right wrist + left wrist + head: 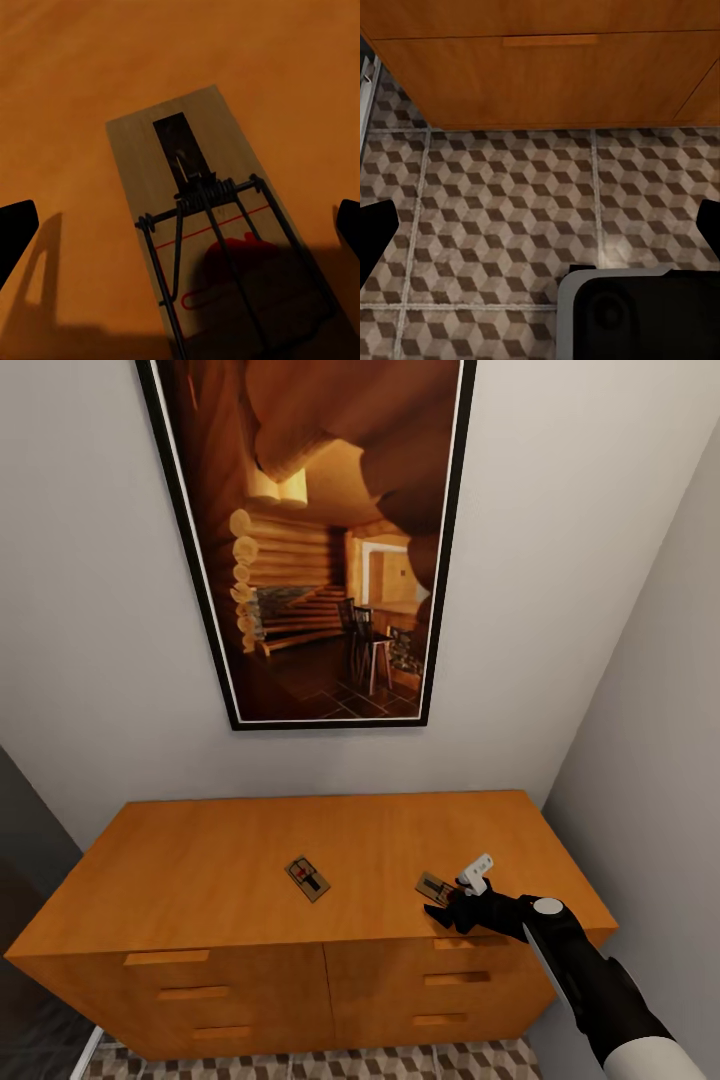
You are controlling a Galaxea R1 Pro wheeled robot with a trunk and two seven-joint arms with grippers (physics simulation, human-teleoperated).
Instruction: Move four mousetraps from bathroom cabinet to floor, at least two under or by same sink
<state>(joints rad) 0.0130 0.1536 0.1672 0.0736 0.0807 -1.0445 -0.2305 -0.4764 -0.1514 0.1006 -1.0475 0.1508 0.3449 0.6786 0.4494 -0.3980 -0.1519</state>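
Fingers of the right arm's black gripper (452, 905) are spread wide, their dark tips (16, 236) standing either side of a small flat tan wooden mousetrap with dark wire spring and red mark (217, 232), not yet touching it. From where I stand, that trap (434, 887) lies near the front right edge of the low, wide orange-brown wooden cabinet (200, 860), on its flat tabletop, just under the fingers. A second mousetrap of the same make (308, 879) rests near the middle of the top, well apart from the first. I judge this the pick-up step for one trap: the next move calls for lowering until the board sits between the tips, then closing across its narrow width without snagging the wire bar. Down low, the left arm's fingers (376, 232) are also spread and hold nothing, hanging over the brown-and-beige cube-patterned tile floor (510, 202) in front of the drawer fronts. A tall dark-framed picture of a log interior (310, 540) hangs on the wall above.
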